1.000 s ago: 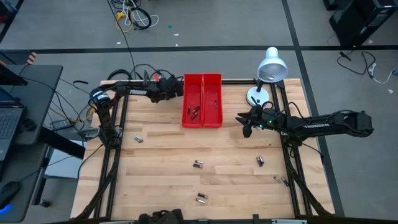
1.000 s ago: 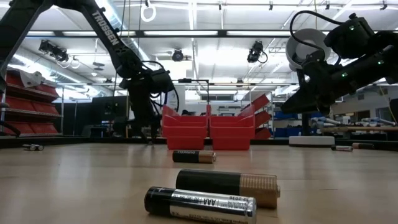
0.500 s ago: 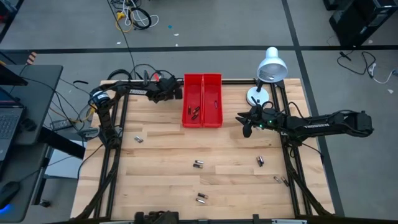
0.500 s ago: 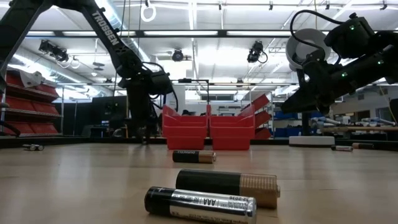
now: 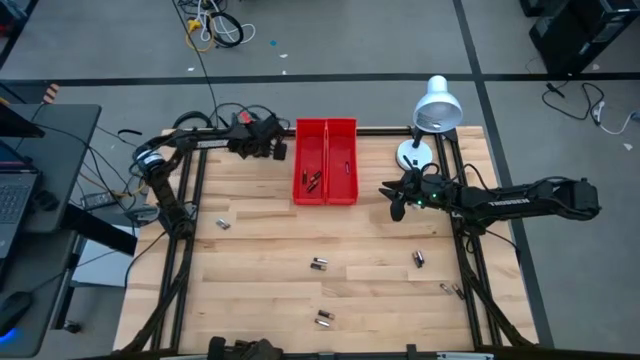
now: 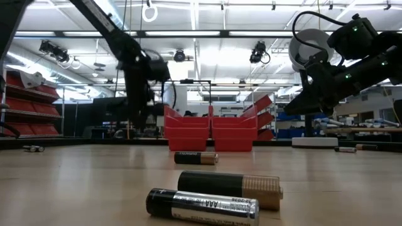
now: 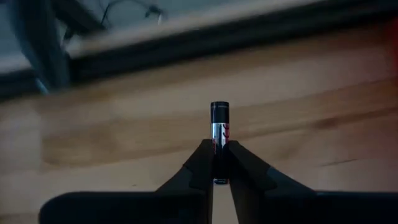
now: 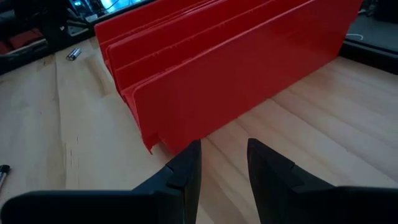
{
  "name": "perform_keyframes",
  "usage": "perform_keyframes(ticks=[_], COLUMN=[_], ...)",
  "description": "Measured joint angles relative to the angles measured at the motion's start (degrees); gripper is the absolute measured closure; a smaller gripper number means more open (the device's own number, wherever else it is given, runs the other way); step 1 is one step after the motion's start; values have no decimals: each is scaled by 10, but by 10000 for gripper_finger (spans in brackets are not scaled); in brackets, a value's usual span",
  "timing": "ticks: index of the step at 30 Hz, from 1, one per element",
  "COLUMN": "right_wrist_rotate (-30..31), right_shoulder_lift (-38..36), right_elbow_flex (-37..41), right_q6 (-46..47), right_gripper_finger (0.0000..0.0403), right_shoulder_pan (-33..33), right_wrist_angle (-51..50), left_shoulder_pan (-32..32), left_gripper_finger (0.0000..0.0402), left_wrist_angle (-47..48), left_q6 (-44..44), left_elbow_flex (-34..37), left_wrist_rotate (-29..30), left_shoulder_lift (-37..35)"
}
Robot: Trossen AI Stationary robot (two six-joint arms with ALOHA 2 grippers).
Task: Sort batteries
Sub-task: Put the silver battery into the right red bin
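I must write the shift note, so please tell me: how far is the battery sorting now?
Done: a few batteries already lie in the red bin. In hand: the left gripper, near the table's far left edge beside the bin, is shut on a battery. The right gripper hangs open and empty, right of the bin. Left: at least five loose batteries, for example and.
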State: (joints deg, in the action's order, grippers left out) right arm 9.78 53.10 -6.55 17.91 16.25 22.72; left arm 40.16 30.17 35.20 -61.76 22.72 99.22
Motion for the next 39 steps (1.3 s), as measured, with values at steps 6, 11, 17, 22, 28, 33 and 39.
perform_keyframes(ticks=[6,11,17,22,28,33,39], right_wrist_rotate=[0,0,0,0,0,16,31], right_shoulder_lift=[1,2,2,2,2,2,2], right_elbow_flex=[0,0,0,0,0,0,0], right_q6=[-1,-1,4,5,8,7,3], right_gripper_finger=[286,286,286,286,286,286,286], right_shoulder_pan=[0,0,0,0,0,0,0], right_wrist_angle=[5,8,12,12,21,26,20], left_shoulder_pan=[-35,-100,-167,-197,-206,-208,-208], left_gripper_finger=[359,360,360,359,358,358,343], left_wrist_angle=[-18,-93,-167,-187,-200,-204,-260], left_q6=[-41,-67,-65,-65,-63,-51,-49], left_elbow_flex=[-22,-52,-90,-112,-112,-112,-112], left_wrist_rotate=[-5,-54,-93,-98,-111,-154,-179], left_shoulder_lift=[-73,-89,-78,-71,-52,4,47])
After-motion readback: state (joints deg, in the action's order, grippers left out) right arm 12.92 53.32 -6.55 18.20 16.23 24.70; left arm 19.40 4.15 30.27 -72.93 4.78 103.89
